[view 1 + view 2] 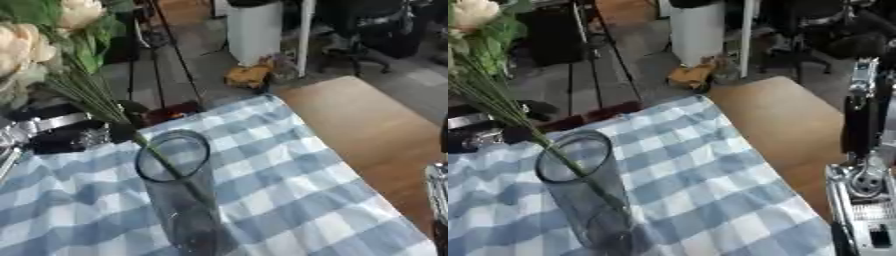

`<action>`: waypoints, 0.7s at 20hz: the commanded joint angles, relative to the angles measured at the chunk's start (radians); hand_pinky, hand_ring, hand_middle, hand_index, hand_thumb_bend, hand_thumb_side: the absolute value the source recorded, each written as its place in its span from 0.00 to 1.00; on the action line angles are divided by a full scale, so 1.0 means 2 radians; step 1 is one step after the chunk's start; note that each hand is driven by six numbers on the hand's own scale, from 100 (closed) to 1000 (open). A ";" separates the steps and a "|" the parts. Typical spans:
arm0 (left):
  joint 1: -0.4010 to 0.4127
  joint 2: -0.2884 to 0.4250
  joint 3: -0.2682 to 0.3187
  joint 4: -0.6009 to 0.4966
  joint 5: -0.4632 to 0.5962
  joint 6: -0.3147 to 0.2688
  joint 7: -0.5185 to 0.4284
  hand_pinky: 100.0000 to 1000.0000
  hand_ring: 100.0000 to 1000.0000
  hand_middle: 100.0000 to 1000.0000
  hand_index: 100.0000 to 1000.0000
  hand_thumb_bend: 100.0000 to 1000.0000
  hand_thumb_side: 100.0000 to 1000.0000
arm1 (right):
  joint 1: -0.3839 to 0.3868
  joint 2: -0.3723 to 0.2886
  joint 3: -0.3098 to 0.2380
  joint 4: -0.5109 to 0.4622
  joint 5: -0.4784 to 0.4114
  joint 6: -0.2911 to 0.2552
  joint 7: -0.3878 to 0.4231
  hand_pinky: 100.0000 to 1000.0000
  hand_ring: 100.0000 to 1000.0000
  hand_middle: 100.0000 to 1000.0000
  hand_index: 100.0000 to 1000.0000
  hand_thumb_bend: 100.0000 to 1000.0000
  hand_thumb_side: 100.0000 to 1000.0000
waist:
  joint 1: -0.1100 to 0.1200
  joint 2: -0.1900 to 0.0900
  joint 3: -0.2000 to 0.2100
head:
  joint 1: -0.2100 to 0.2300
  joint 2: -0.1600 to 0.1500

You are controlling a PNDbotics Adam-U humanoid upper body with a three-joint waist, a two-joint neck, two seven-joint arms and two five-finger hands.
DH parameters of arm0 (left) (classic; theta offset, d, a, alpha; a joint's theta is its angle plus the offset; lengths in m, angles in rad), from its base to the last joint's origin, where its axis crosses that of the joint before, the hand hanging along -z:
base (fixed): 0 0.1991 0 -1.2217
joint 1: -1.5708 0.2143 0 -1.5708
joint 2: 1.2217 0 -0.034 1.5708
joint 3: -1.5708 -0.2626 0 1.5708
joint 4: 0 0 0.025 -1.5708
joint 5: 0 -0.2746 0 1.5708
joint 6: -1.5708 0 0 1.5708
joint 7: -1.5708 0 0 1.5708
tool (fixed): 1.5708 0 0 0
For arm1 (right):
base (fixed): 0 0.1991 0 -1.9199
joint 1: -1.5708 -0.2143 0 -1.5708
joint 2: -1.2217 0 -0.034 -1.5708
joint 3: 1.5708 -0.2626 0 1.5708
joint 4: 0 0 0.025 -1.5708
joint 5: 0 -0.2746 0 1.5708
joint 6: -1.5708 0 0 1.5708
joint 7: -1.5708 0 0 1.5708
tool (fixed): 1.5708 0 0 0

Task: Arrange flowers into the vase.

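Left hand (61, 132) at the picture's left edge, black and silver, open beside the green stems (87, 92) of the flowers (31, 37). Cream blooms up in the top left corner, partly cut off by the frame; leaves blurred among them. Stems slanting down from the blooms, over the rim and into the vase (179, 195). Tall clear glass cylinder, smoky grey, standing upright on the blue-and-white checked cloth (297, 195), its base cut off by the bottom edge. How far down the stems reach, hard to make out through the glass. Fingers mostly hidden behind stems and dark parts of the arm. Right arm (866, 190) near the right edge over bare wooden table (785, 117); right hand itself in sight. Open cloth to the right of the vase. Table's far edge just behind, floor clutter beyond.
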 commanded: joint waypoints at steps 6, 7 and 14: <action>0.001 0.027 0.012 -0.005 -0.001 -0.002 -0.004 0.72 0.96 0.98 1.00 0.50 1.00 | -0.005 -0.008 -0.002 -0.008 0.003 0.000 -0.003 0.81 0.83 0.47 0.79 0.00 0.77 | -0.005 -0.005 0.002 | -0.002 -0.007; 0.003 0.029 0.012 -0.005 -0.001 -0.003 -0.005 0.72 0.96 0.98 1.00 0.50 1.00 | -0.006 -0.008 -0.002 -0.008 0.003 0.000 -0.003 0.81 0.83 0.47 0.79 0.00 0.77 | -0.005 -0.005 0.002 | -0.002 -0.007; 0.016 0.047 0.016 -0.005 0.000 -0.003 -0.016 0.72 0.96 0.97 1.00 0.50 1.00 | -0.006 -0.009 -0.003 -0.008 0.003 0.000 -0.005 0.81 0.83 0.47 0.79 0.00 0.77 | -0.005 -0.005 0.003 | -0.003 -0.007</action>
